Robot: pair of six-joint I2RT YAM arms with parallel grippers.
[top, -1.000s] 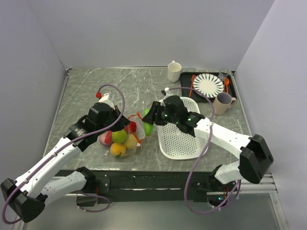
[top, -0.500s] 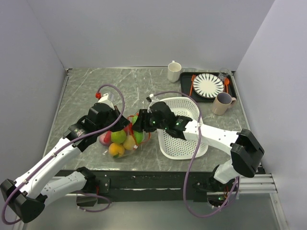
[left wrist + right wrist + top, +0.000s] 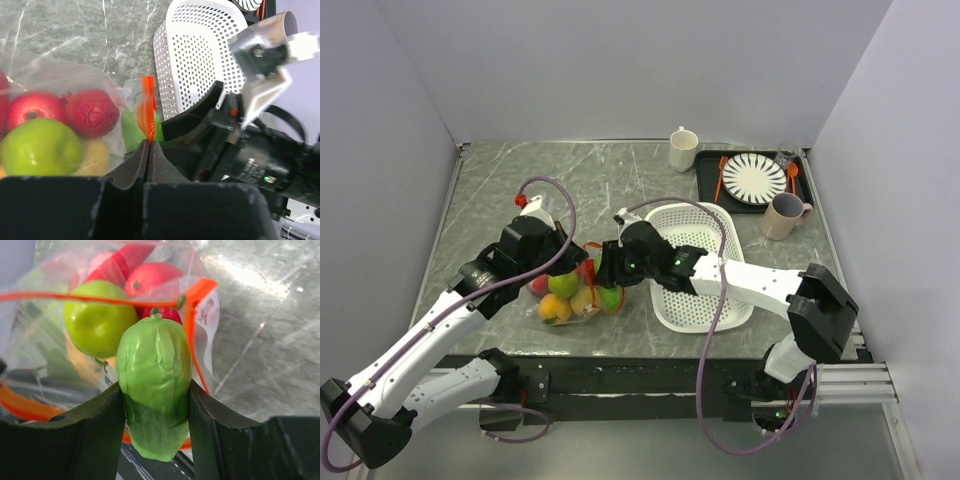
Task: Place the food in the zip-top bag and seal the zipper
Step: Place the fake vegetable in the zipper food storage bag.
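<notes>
The clear zip-top bag (image 3: 565, 292) lies on the table left of centre, its mouth toward the right. My left gripper (image 3: 149, 144) is shut on the bag's orange-red zipper (image 3: 148, 107) and holds that edge up. Inside the bag sit red fruits (image 3: 92, 112), a green apple (image 3: 40, 147), and yellow and orange fruits. My right gripper (image 3: 155, 386) is shut on the green cucumber (image 3: 155, 375), right at the bag's open mouth. The zipper (image 3: 100, 298) runs just behind the cucumber's tip. In the top view the right gripper (image 3: 607, 278) meets the left gripper (image 3: 582, 266) over the bag.
A white perforated basket (image 3: 705, 270) stands right of the bag, under the right arm. At the back right are a black tray with a striped plate (image 3: 753, 178), a white mug (image 3: 683, 148) and a mauve mug (image 3: 783, 215).
My right gripper has carried the green cucumber leftward from beside the basket to the bag's mouth. The left gripper has kept its hold on the zipper, and the bag has shifted slightly.
</notes>
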